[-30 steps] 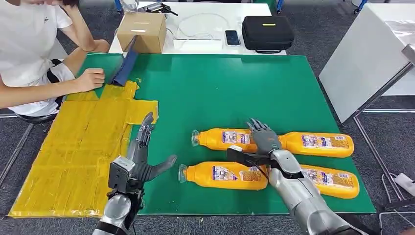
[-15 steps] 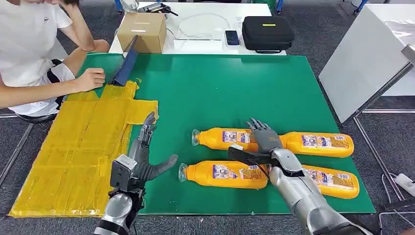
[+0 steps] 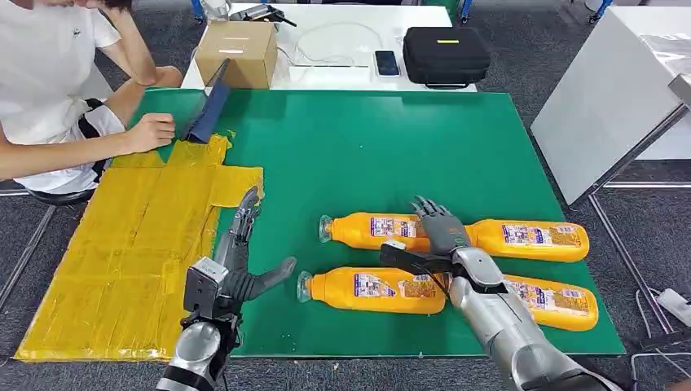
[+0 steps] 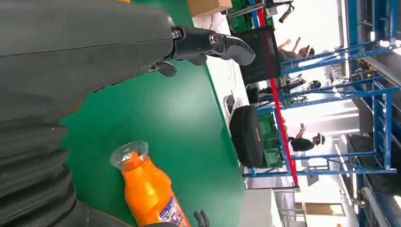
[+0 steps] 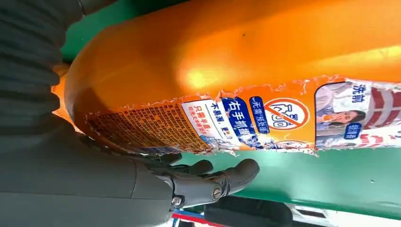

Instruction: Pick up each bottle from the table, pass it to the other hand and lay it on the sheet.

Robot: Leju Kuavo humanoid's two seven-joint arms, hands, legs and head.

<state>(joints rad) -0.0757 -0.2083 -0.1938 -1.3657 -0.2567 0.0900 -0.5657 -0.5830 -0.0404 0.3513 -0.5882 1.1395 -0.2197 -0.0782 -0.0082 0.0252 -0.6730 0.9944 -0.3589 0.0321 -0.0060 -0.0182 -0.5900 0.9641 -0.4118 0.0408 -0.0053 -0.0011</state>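
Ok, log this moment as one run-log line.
left robot hand: open, above table | right robot hand: open, over far-left bottle | bottles lying on table: four | yellow sheet: no bottles

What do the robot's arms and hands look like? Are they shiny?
Yes, the arms are shiny silver metal tubes. The left hand and right hand are dark grey, with thin jointed fingers and a thick thumb. Each wrist has a grey ribbed cover. A small grey box sits at the left wrist, and thin black cables run beside both wrists.
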